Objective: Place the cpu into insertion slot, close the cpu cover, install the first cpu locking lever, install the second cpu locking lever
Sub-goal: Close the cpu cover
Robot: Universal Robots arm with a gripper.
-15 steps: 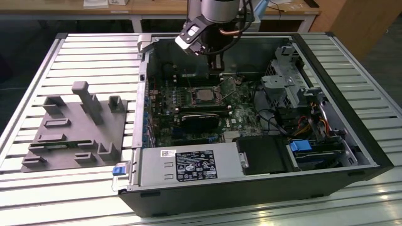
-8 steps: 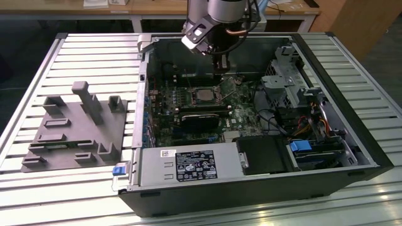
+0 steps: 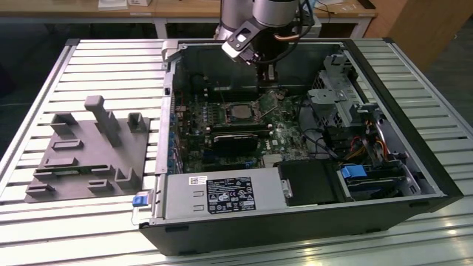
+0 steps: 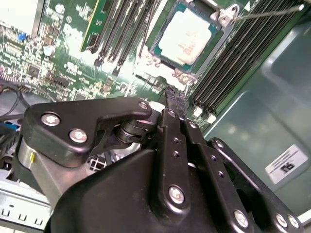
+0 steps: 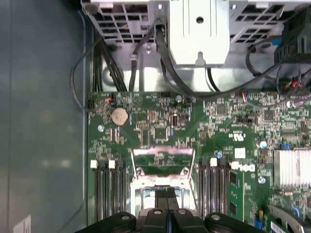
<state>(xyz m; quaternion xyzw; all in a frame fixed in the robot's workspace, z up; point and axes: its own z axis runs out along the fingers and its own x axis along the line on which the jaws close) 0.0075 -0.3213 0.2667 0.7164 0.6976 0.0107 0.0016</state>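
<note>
The cpu point(image 4: 187, 36) lies flat in the insertion slot point(image 3: 240, 111), with its dull silver top facing up. In the exterior view the slot sits a little above the middle of the frame, on the green motherboard point(image 5: 146, 121). The silvery cpu cover point(image 4: 224, 15) stands open beside the chip. A thin wire lever point(image 4: 272, 10) runs away from one corner of the slot, over the long black memory slots point(image 4: 228, 63).

The gripper point(image 4: 171, 94) hangs just beside the slot, and in the exterior view it is a little up and to the right of the slot. Its jaws are pressed together and nothing is between them.

The board is inside an open computer case point(image 3: 414, 138), which stands on a slatted table point(image 3: 111, 66). A grey fixture point(image 3: 88, 149) lies on the table at the exterior view's left, well apart from the case.
</note>
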